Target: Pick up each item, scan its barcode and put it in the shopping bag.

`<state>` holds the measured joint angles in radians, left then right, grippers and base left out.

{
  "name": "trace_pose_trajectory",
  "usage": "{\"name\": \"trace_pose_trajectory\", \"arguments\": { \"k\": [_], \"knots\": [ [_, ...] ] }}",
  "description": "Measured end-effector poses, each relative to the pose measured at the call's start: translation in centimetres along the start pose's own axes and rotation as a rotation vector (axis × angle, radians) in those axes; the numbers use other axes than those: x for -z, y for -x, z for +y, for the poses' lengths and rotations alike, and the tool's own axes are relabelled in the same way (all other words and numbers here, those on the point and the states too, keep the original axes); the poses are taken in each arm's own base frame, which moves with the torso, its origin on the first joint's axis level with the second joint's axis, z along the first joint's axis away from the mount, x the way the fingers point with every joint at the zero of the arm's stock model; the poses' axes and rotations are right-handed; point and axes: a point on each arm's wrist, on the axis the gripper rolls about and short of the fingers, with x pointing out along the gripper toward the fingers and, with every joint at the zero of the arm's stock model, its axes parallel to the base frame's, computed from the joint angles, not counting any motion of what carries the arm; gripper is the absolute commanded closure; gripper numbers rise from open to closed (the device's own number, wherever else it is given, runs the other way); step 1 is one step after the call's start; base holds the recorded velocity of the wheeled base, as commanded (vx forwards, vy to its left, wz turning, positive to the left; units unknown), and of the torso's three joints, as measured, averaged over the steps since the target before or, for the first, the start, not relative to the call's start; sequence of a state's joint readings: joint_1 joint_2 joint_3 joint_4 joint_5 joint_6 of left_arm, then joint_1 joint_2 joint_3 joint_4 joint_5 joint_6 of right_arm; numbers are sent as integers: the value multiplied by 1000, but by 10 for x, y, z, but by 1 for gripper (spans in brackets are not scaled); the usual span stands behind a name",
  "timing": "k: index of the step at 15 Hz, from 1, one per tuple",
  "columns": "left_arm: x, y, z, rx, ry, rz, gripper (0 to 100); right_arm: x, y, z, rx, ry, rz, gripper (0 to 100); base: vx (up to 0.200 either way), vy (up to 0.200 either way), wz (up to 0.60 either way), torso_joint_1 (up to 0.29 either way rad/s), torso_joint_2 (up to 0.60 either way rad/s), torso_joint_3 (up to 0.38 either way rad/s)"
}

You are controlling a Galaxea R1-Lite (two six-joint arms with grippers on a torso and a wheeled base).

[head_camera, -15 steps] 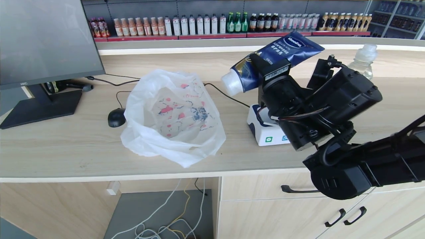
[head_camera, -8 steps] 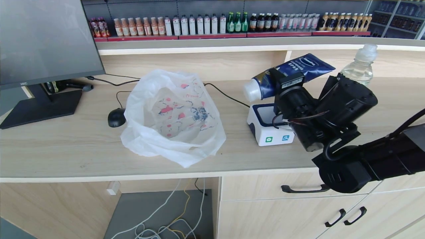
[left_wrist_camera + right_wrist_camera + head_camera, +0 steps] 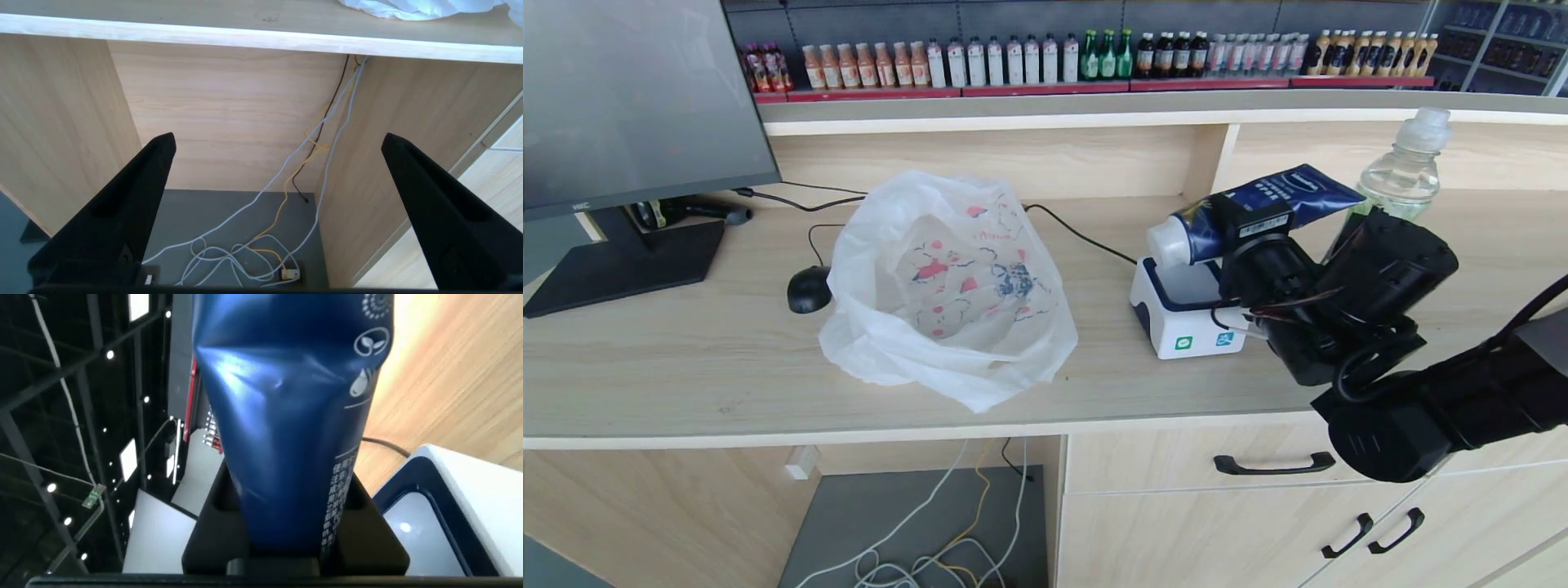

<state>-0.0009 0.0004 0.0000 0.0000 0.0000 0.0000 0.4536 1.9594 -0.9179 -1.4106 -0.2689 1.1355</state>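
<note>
Head view: right gripper [image 3: 1241,224] is clamped on the blue tube [image 3: 1258,214]. The tube lies near-horizontal just above the scanner [image 3: 1184,314], white cap toward the shopping bag [image 3: 947,286], crimped end toward the water bottle [image 3: 1401,175]. The step looks like the scan. To do it well, the barcode face should point at the scanner window, steady and close, without touching the housing. Which face carries the barcode cannot be told here. The bag sits near on the counter [image 3: 686,359] with its mouth open, so a short carry across and a cap-first drop should do. The right arm comes in from the robot's right, with the wrist angled over the scanner's right side.

Left wrist view: left gripper [image 3: 274,212] has its fingers [image 3: 106,220] spread wide with nothing between them. It is held in front of the counter edge, at about the height of the top, facing the cables [image 3: 270,237] in the recess.

Right wrist view: the fingers pinch the tube across its body, and the scanner window is just beyond it.
</note>
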Motion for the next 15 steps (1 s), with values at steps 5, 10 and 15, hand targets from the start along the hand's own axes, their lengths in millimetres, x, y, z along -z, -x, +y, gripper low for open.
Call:
{"name": "trace_pose_trajectory", "arguments": {
  "k": [5, 10, 15],
  "knots": [
    [0, 0, 0, 0, 0, 0, 0, -4, 4, -7, 25, -29, -5, 100, 0, 0, 0, 0, 0, 0],
    [0, 0, 0, 1, 0, 0, 0, -5, 7, -7, 34, -26, 1, 100, 0, 0, 0, 0, 0, 0],
    [0, 0, 0, 0, 0, 0, 0, -14, 13, 14, -7, 15, -13, 100, 0, 0, 0, 0, 0, 0]
  ]
}}
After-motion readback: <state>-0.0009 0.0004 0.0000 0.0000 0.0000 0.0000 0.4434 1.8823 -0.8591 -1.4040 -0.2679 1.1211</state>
